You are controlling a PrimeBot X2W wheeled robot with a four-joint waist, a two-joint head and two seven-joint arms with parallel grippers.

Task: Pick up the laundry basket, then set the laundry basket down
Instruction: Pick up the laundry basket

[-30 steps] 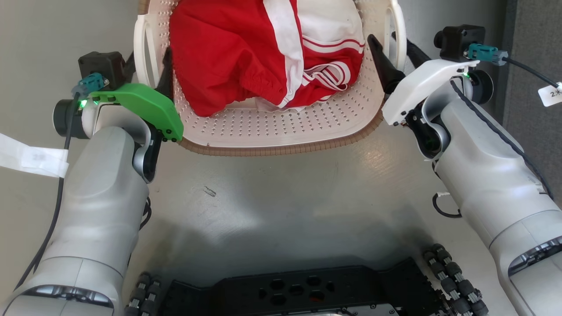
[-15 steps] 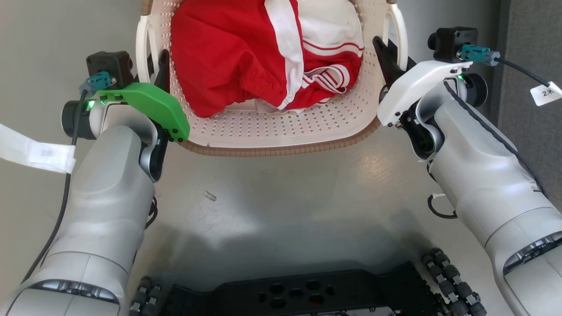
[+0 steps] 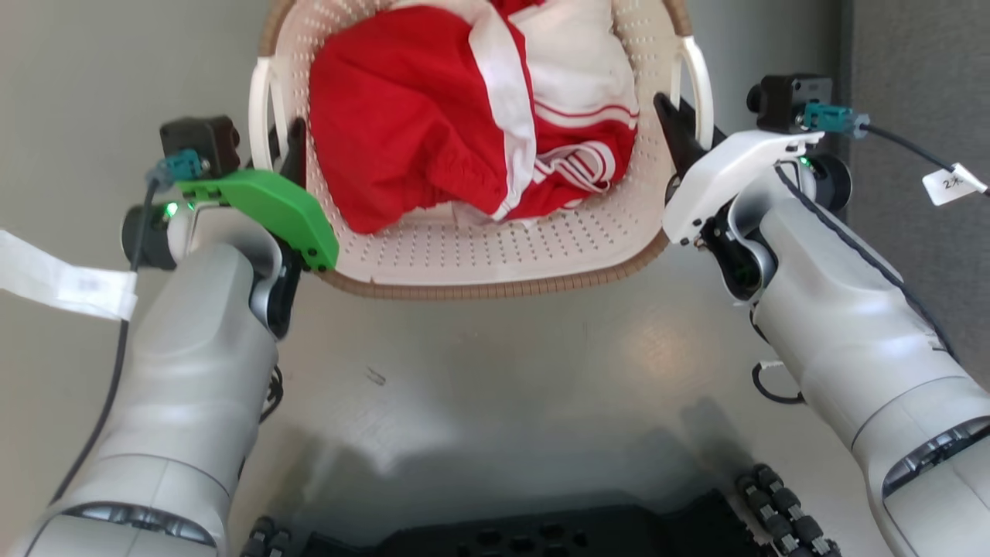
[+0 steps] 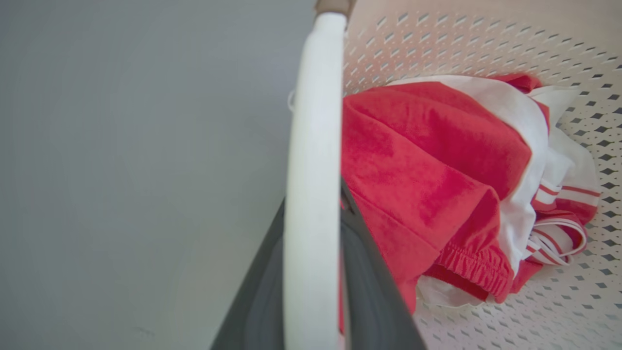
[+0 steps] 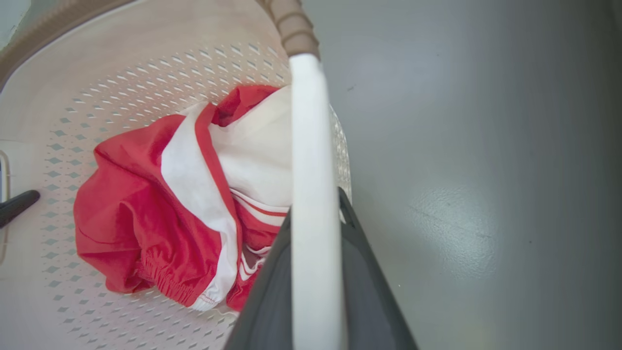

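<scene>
The laundry basket [image 3: 495,288] is cream-white and perforated with a brown woven rim, and sits at the top middle of the head view. Red-and-white clothing [image 3: 464,116] lies inside it. My left gripper [image 3: 288,147] is shut on its white left handle [image 3: 260,100]. The left wrist view has that handle [image 4: 312,194] running up between my dark fingers [image 4: 374,291]. My right gripper [image 3: 679,128] is shut on the right handle [image 3: 701,85], which in the right wrist view [image 5: 315,218] is pinched between the fingers [image 5: 369,291]. I cannot tell whether the basket is off the floor.
Grey floor [image 3: 495,387] lies around the basket, with a small dark mark [image 3: 377,377] in front of it. My black wheeled base [image 3: 541,534] is at the bottom edge. A grey fabric-covered surface [image 3: 920,77] runs along the right.
Both grippers have closed on the basket's handles and moved up; the right fingers stood apart around the handle a second ago. The whole head view has shifted, so the camera moved.
</scene>
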